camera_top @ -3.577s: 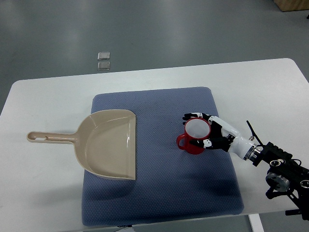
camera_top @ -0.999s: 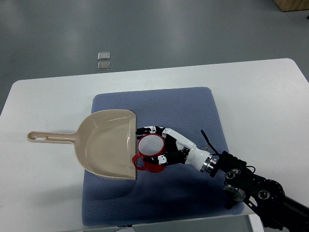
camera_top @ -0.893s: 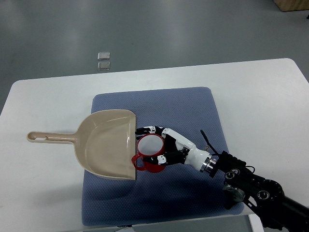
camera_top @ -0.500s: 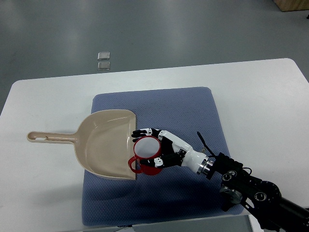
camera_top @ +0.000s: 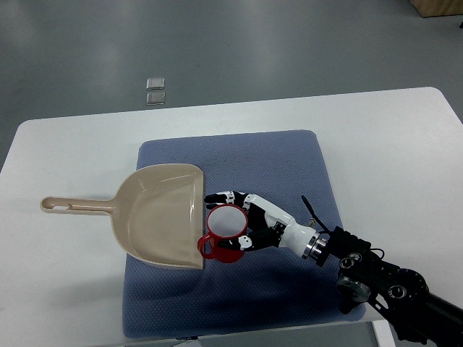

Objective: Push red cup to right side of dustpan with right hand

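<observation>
One dustpan (camera_top: pixel 160 213) lies on one blue mat (camera_top: pixel 289 166) on the white bench (camera_top: pixel 65 144), its handle pointing away from the mat. One red cup (camera_top: pixel 226 233) stands upright just beside the dustpan's open right edge, its handle touching that lip. One right hand (camera_top: pixel 249 223) wraps the cup, its fingers (camera_top: pixel 219 196) curled around the far and near sides, holding it. Right of the dustpan, beyond the hand, the mat runs bare to its edge. Two small square tiles (camera_top: pixel 155 91) lie on the floor beyond the dustpan.
</observation>
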Controlling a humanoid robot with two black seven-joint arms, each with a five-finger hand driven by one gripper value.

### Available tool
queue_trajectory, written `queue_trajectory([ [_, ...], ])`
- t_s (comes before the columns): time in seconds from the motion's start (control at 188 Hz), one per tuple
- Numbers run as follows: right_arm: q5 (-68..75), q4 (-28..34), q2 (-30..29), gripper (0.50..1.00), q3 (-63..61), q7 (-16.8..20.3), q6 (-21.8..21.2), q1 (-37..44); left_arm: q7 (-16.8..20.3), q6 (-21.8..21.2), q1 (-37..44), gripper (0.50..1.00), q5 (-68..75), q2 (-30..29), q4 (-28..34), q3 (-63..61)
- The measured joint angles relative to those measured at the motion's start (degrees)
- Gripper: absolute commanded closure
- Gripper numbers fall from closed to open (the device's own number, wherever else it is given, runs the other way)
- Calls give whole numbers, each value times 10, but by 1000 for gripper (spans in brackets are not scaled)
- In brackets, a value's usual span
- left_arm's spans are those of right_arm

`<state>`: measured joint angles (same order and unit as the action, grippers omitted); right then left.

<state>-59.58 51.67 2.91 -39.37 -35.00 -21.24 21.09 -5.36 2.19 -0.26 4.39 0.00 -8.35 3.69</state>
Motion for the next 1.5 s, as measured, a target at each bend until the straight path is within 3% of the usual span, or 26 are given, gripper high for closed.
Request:
queue_trajectory([
  [0.93,-1,74,58,603,1,0,5,-29,0,0,0,500,0,0,0,0],
  [1.499,8,85,121,603,-42,0,2,-30,0,0,0,500,0,0,0,0],
])
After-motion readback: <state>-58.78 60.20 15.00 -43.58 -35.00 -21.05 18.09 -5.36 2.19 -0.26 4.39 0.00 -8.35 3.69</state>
